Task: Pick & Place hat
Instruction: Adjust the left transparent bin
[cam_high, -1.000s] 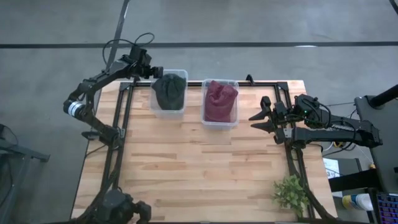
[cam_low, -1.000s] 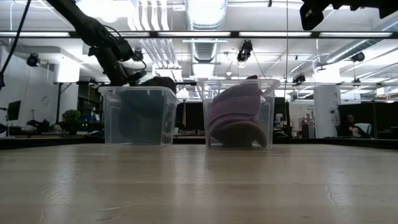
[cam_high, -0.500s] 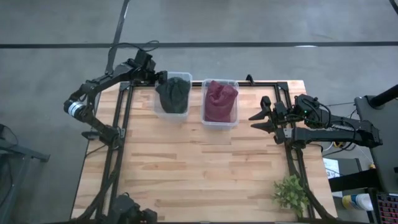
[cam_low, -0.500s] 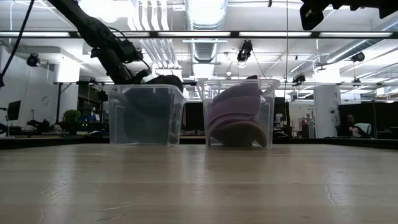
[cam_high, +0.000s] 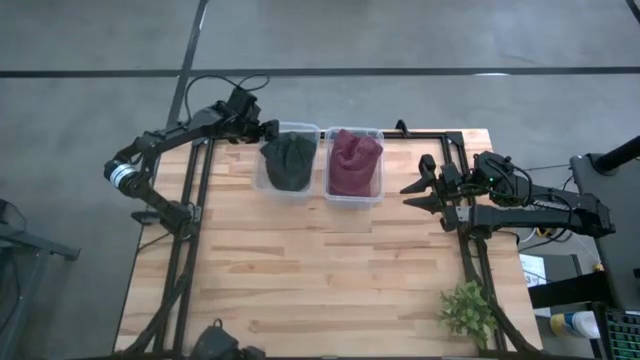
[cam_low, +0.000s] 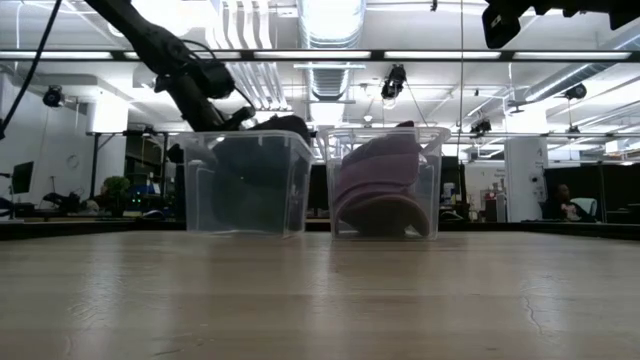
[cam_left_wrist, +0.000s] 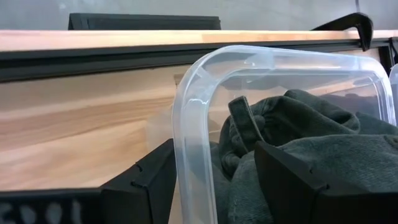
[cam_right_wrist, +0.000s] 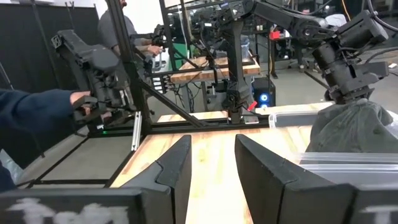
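A dark green hat (cam_high: 288, 162) lies bunched in a clear plastic bin (cam_high: 268, 182) at the table's far side. A maroon hat (cam_high: 354, 160) fills a second clear bin (cam_high: 352, 198) just to its right; the two bins stand almost side by side. My left gripper (cam_high: 264, 131) is at the green hat's bin, open, its fingers astride the bin's left wall near the far corner. My right gripper (cam_high: 422, 192) hovers open near the table's right edge, apart from both bins. My left gripper straddles the bin's left wall (cam_left_wrist: 186, 143) near its far corner, coming steeply down from the table's left. One finger (cam_left_wrist: 146, 186) stands outside, close against the wall. The other finger (cam_left_wrist: 298, 180) is inside, on the green hat (cam_left_wrist: 311, 130). The bin sits flat on the table.
A small green plant (cam_high: 468, 312) stands at the table's near right corner. Black frame rails (cam_high: 190, 200) run along the left and right sides. A person's sleeve (cam_right_wrist: 37, 106) shows beyond the table in the right wrist view. Bare wood (cam_high: 320, 270) lies in front of the bins.
My left gripper has moved toward the table's right, and the bin with the green hat has slid along the table with it, closing the gap to the maroon hat's bin. The hat has stayed inside its bin.
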